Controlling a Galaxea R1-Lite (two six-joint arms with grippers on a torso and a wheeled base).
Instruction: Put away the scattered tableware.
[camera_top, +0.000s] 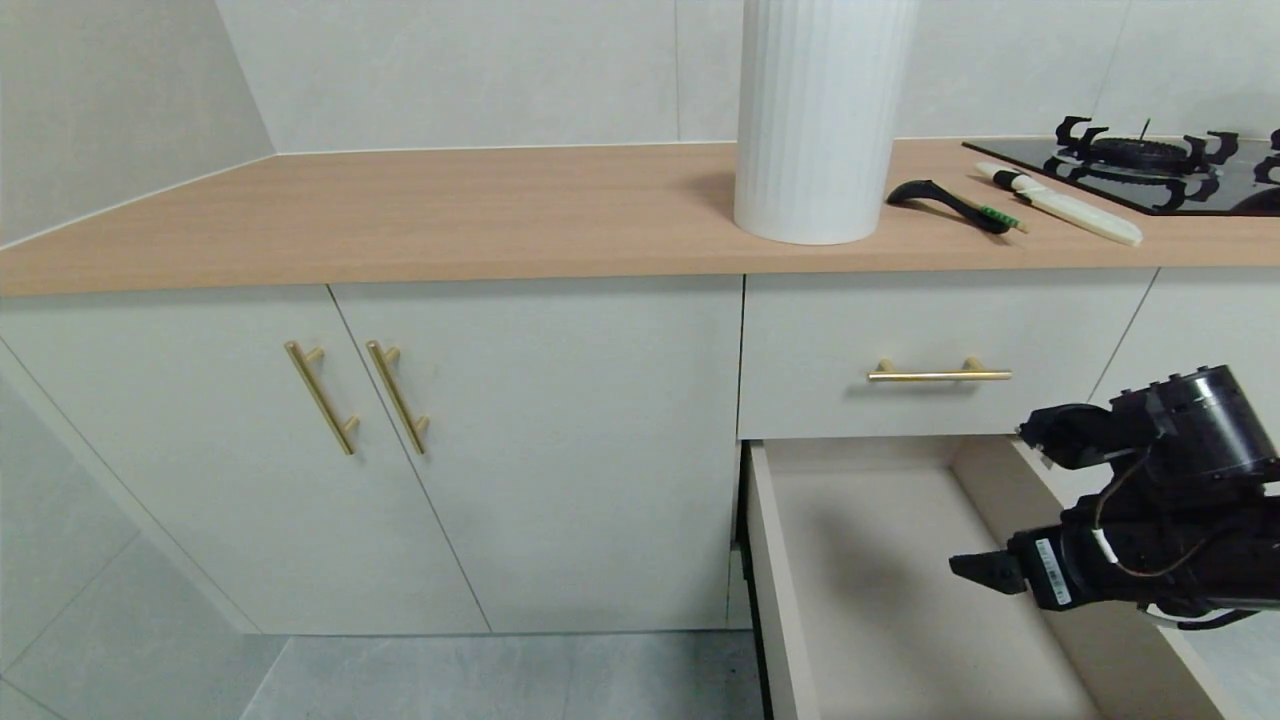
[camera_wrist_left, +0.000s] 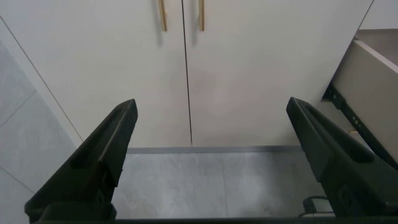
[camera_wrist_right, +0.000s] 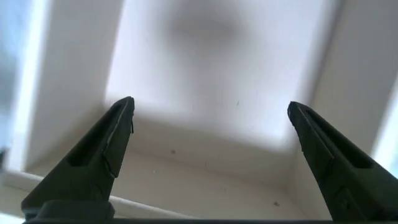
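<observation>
Two pieces of tableware lie on the wooden counter (camera_top: 450, 215): a black utensil (camera_top: 945, 203) and a white knife (camera_top: 1065, 205). Both sit between the tall white ribbed cylinder (camera_top: 815, 120) and the gas stove (camera_top: 1150, 165). The black utensil is nearest the cylinder, and a small green piece (camera_top: 1000, 217) touches its far end. The knife lies just beyond that, angled along the stove's edge.

Below them I see a closed drawer with a gold handle (camera_top: 938, 375). Under it is a lower drawer (camera_top: 770, 560), pulled out. My right gripper (camera_top: 1005, 505) hangs over this open drawer at its right side, well below the counter, with its fingers spread wide and nothing between them. From its wrist camera, the right gripper (camera_wrist_right: 210, 104) faces down at the drawer's pale floor.

My left gripper (camera_wrist_left: 211, 102) is low, pointing at the double cabinet doors (camera_wrist_left: 249, 74) and the grey floor (camera_wrist_left: 205, 180). Its fingers are also wide apart and hold nothing.
</observation>
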